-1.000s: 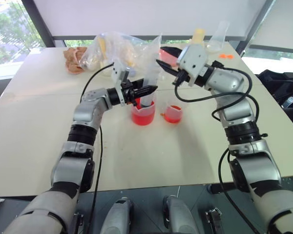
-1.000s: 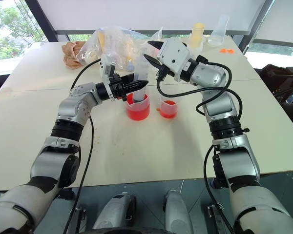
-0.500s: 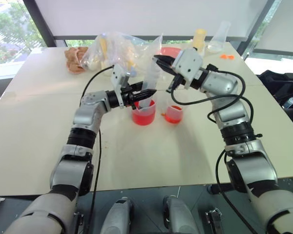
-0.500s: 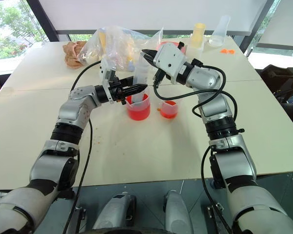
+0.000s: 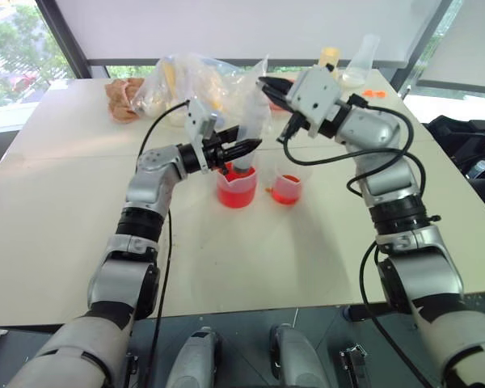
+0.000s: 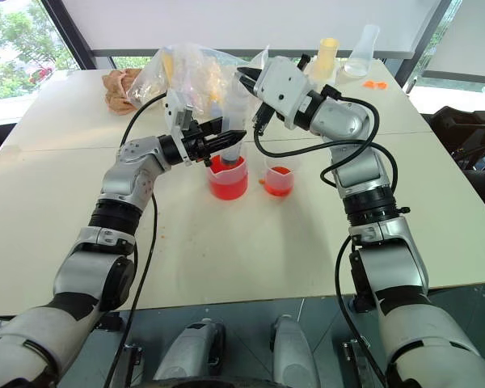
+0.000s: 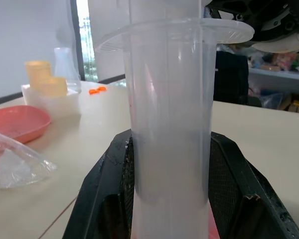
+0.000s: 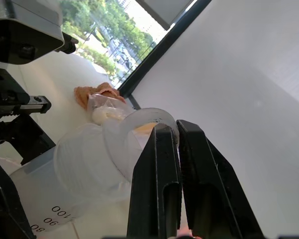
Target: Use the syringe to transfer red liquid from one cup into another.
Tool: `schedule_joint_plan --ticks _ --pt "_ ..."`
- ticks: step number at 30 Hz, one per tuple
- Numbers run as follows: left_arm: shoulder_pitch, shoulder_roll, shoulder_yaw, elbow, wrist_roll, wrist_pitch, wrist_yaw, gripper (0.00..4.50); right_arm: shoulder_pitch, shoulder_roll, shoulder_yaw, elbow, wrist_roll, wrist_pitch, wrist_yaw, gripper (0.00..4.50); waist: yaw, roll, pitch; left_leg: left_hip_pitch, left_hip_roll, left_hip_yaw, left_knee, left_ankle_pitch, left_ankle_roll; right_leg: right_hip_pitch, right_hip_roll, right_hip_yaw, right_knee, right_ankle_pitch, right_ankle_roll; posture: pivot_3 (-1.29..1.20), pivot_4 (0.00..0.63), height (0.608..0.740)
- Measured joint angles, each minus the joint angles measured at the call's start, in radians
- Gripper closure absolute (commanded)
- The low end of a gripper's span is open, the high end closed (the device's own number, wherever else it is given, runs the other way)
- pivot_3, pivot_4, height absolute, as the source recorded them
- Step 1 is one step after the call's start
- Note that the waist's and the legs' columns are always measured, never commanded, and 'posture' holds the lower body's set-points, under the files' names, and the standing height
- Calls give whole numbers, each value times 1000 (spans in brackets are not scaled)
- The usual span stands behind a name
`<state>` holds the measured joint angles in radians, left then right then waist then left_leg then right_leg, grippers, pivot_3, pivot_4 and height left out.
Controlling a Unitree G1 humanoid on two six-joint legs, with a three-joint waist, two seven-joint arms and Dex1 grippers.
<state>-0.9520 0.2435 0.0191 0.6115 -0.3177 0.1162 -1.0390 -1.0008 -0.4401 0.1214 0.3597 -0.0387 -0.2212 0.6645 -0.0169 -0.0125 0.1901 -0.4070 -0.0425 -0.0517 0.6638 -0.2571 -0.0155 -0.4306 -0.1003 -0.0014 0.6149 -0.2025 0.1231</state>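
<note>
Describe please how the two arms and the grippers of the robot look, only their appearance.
Both arms are built of silver-grey metallic segments joined by black ribbed rings. A loose black cable runs along each arm. The left gripper has two black tapered fingers and a small white box mounted behind them. The right gripper has black fingers on a light grey housing.

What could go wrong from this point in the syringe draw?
The left gripper clamps the syringe barrel standing in the beaker; a sideways pull could tip it and spill red liquid. The right gripper is shut on the plunger top, so an off-axis pull may slip. The small cup stands close beside the beaker and could be knocked.
</note>
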Motion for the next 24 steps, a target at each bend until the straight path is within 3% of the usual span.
schedule_joint_plan --ticks 12,20,24 --pt "0 -6 -3 13 2 -6 0 3047 0 -11 0 0 -7 -9 -26 4454 0 0 0 0 0 0 0 0 0 0 0 0 0 0 0 0 150 740" --pt "-3 -1 3 43 1 -4 -2 3047 7 -29 -50 -29 24 30 -30 537 1 0 0 0 0 0 0 0 0 0 0 0 0 0 0 0 150 740" --pt "-6 13 14 43 -7 27 8 3047 97 -81 -96 -188 92 98 2 537 5 0 0 0 0 -1 0 0 0 0 0 0 0 0 0 0 150 740"
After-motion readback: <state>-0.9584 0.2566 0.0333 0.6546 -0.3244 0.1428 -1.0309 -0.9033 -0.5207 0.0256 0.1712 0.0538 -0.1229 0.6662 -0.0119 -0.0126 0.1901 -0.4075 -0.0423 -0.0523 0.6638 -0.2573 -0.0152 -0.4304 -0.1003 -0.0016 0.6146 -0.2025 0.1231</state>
